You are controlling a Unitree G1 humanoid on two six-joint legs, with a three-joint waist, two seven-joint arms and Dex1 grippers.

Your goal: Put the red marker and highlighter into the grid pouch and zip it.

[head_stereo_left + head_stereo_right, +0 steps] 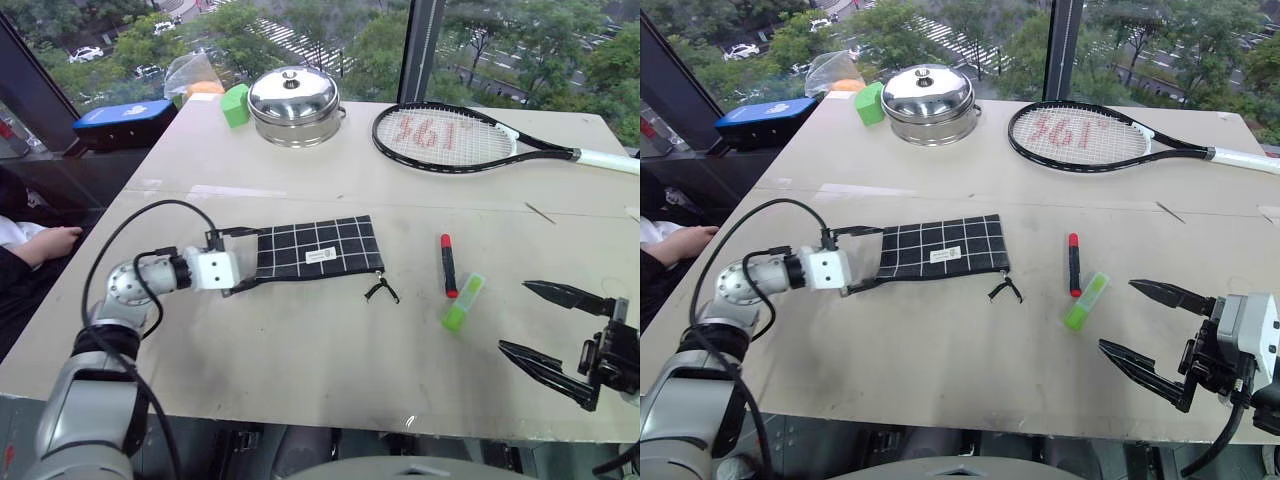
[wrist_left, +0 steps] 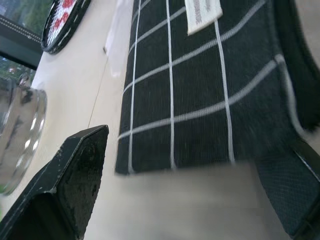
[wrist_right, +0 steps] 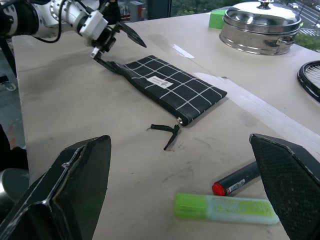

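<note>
In the head views the left gripper has its fingers spread astride the near end of the grid pouch, which lies flat; the right gripper gapes wide, the red marker and highlighter just beyond its tips; the left wrist view has one finger beside the pouch edge; the right wrist view frames both pens between its fingers

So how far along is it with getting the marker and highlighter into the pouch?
Nothing is packed yet. The red marker and highlighter lie on the table, beside the grid pouch. In hand: the open left gripper straddles the pouch's end, one finger low by the table, one above. The open right gripper holds nothing. Loading and zipping remain.
</note>
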